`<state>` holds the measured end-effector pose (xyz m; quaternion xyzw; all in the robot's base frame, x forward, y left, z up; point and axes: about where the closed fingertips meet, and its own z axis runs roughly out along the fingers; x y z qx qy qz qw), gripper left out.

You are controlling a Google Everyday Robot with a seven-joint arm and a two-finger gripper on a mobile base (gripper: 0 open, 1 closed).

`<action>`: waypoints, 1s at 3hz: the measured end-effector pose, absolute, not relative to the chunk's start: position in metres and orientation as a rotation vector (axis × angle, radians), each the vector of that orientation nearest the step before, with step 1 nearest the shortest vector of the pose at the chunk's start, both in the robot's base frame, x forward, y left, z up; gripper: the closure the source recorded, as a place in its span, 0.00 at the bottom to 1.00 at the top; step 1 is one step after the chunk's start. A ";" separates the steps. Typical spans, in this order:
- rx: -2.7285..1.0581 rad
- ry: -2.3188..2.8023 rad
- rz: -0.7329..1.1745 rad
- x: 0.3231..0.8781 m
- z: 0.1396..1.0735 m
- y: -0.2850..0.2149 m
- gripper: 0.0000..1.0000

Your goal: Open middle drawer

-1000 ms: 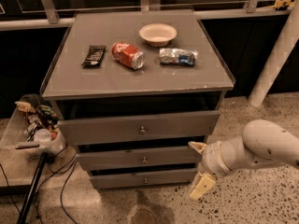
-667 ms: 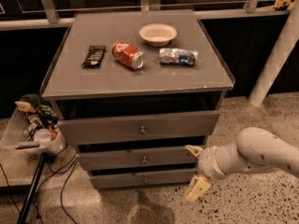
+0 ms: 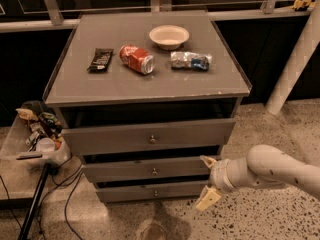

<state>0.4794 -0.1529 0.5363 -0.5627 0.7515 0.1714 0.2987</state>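
The middle drawer [image 3: 125, 170] is a grey flat front with a small round knob [image 3: 154, 172], shut, between a taller top drawer [image 3: 110, 139] and a thin bottom drawer [image 3: 125, 192]. My gripper [image 3: 206, 180] is low at the cabinet's right front corner, level with the middle and bottom drawers. It is open, one fingertip [image 3: 207, 160] up by the middle drawer's right end and the other below. It holds nothing and is well right of the knob.
On the cabinet top [image 3: 100, 81] lie a dark snack packet [image 3: 100, 59], a red can [image 3: 136, 59] on its side, a white bowl [image 3: 169, 36] and a crushed bottle [image 3: 191, 60]. A bin of rubbish [image 3: 37, 134] and cables stand at the left. A white post [image 3: 295, 59] is at the right.
My arm has moved left, bringing the open gripper closer to the right end of the lower drawers. The drawers have not moved.
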 end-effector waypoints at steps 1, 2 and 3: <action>-1.506 1.997 0.448 0.480 0.533 -0.149 0.00; -1.509 1.977 0.444 0.489 0.524 -0.143 0.00; -1.484 1.964 0.420 0.502 0.511 -0.141 0.00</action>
